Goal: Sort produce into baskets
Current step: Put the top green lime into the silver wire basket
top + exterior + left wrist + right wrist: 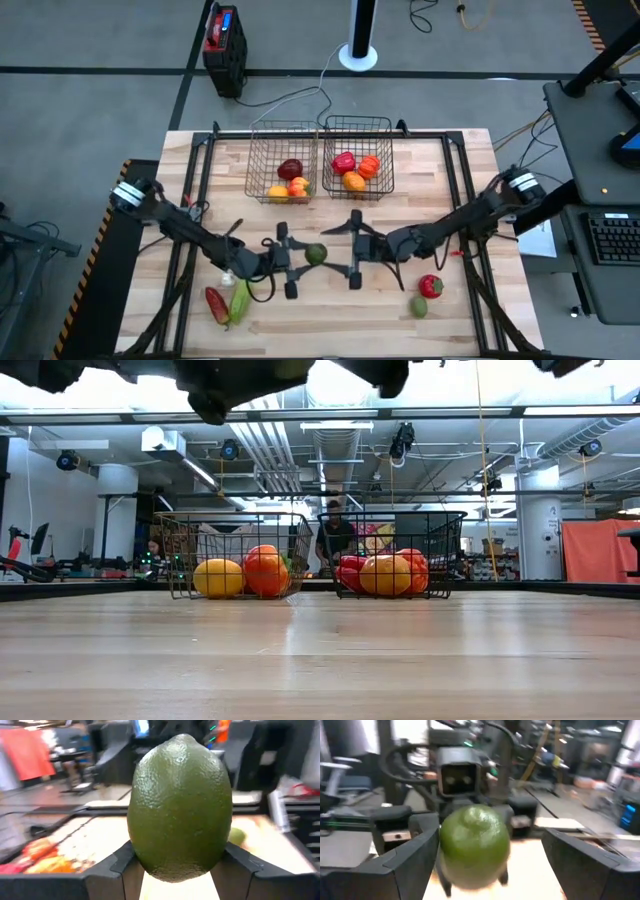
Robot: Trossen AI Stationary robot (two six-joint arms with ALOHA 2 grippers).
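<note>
No legible text, label, brand, number or sign in any view. The only markings are indistinct shapes on equipment in the room beyond the table, too blurred or small to make out.

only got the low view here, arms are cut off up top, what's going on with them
Observer: They meet over mid-table. The left gripper is clamped on a lime.
Operator: and the right one
Observer: The right gripper faces it with its fingers spread on either side of the lime, clear of it in the right wrist view.
Operator: anything left on the table, i see only baskets
Observer: Yes. A red pepper and a small green fruit lie near the right arm; a red chili and a long green vegetable lie near the left arm.
</note>
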